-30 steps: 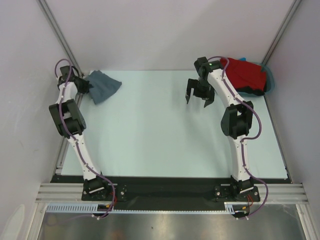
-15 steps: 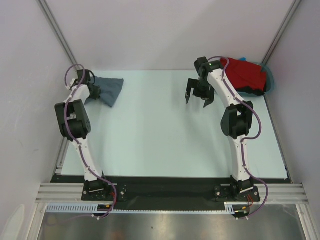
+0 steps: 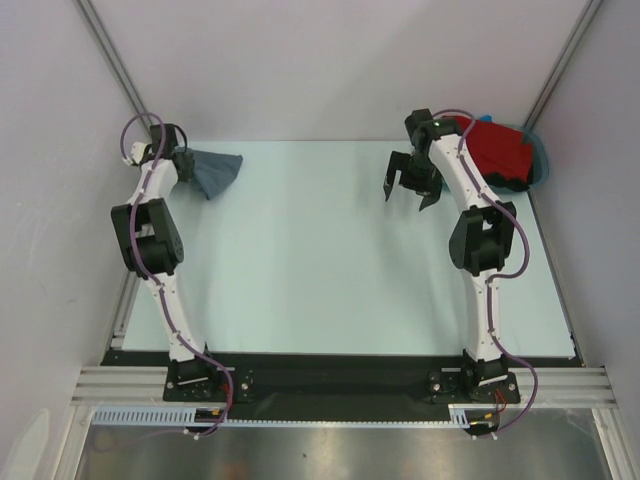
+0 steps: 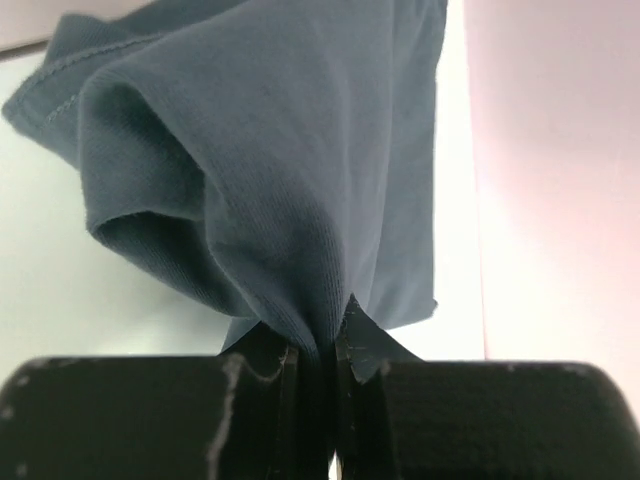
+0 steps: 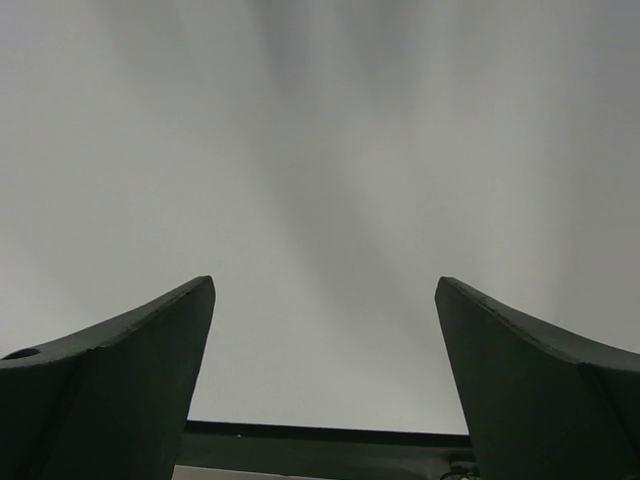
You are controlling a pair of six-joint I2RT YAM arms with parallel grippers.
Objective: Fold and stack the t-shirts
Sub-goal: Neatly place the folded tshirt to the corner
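The slate-grey t-shirt [image 3: 213,169] is bunched at the far left corner of the table. My left gripper [image 3: 186,164] is shut on a fold of it; in the left wrist view the grey cloth [image 4: 290,170] hangs from the closed jaws [image 4: 325,350]. The red t-shirt [image 3: 498,148] lies in a heap in the teal tub [image 3: 540,158] at the far right, with a bit of blue and black cloth beside it. My right gripper [image 3: 411,189] is open and empty, held above the table just left of the tub. The right wrist view shows only its fingers [image 5: 120,380] against a blank grey surface.
Pale walls close in the table on the left, back and right. A metal post [image 3: 115,60] runs down the far left corner close to my left arm. The black front rail [image 3: 330,375] holds both arm bases.
My left gripper has hardly moved and still holds the grey shirt at the far left corner. My right gripper has shifted a little right, toward the tub, still open.
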